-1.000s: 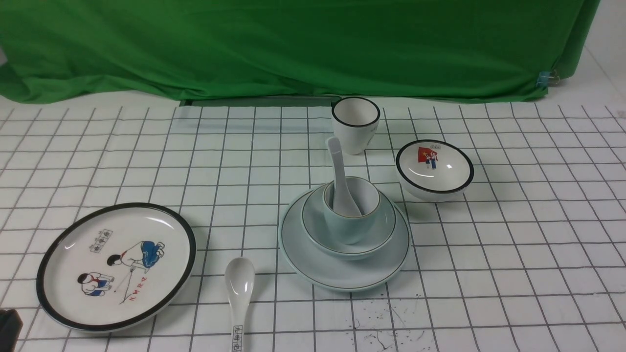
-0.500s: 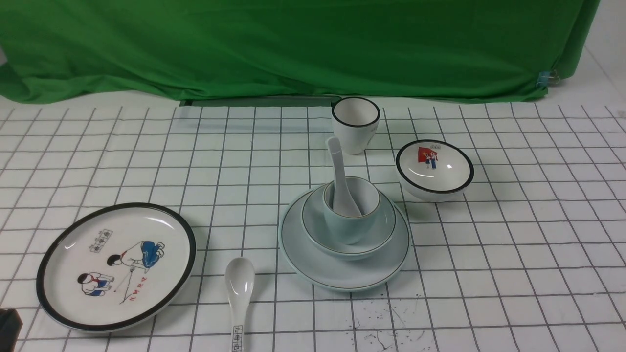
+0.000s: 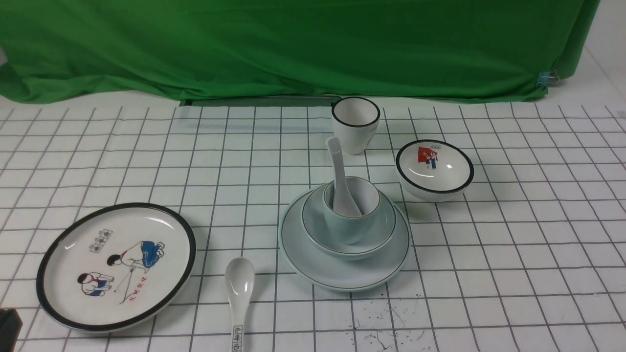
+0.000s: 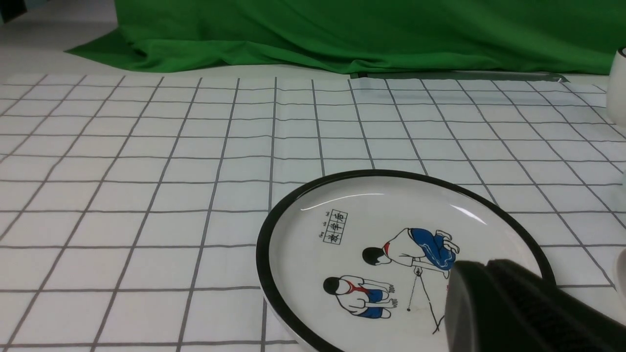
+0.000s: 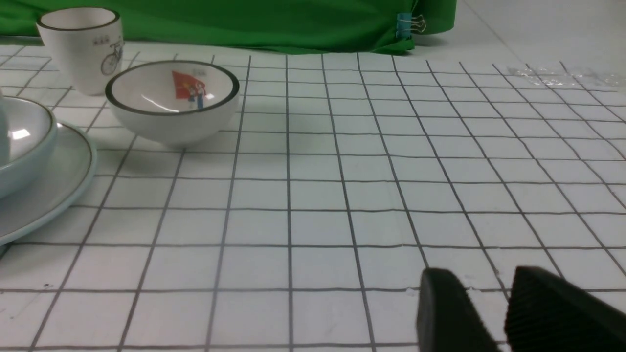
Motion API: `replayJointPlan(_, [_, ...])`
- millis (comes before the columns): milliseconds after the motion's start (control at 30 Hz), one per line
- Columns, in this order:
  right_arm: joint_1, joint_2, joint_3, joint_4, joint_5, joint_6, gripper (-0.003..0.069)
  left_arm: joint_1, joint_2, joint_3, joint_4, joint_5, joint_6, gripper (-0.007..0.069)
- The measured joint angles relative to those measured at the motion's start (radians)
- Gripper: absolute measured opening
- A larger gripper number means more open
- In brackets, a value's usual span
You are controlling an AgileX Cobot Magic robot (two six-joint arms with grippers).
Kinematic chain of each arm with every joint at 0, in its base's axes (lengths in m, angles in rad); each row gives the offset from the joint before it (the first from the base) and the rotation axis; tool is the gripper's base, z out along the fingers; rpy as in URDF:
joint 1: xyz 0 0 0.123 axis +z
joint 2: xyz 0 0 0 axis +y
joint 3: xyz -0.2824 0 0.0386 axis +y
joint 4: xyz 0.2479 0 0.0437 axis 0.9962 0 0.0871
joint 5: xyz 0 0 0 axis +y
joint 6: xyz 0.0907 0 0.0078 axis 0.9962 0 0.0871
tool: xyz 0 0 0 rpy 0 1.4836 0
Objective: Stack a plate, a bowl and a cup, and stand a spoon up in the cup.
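The pale blue-green plate is sitting mid-worktop, carrying the bowl, the cup and the white spoon leaning upright in the cup. Open checked cloth is lying all around, widest to the right. A cartoon plate is resting near left. The left gripper is hovering with its jaws pressed together; the right gripper is hovering too — jaws narrowly parted, empty.

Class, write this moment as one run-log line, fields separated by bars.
stack: pale blue-green plate, bowl, cup nested | white ceramic spoon: standing in cup | left gripper: shut, empty | right gripper: open, empty
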Motion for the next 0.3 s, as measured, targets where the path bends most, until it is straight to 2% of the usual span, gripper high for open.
replayJointPlan(300, [0.0,0.0,0.0,0.0,0.0,0.0,0.0241,0.0,0.0,0.0,0.0,0.0,0.0,-0.0029])
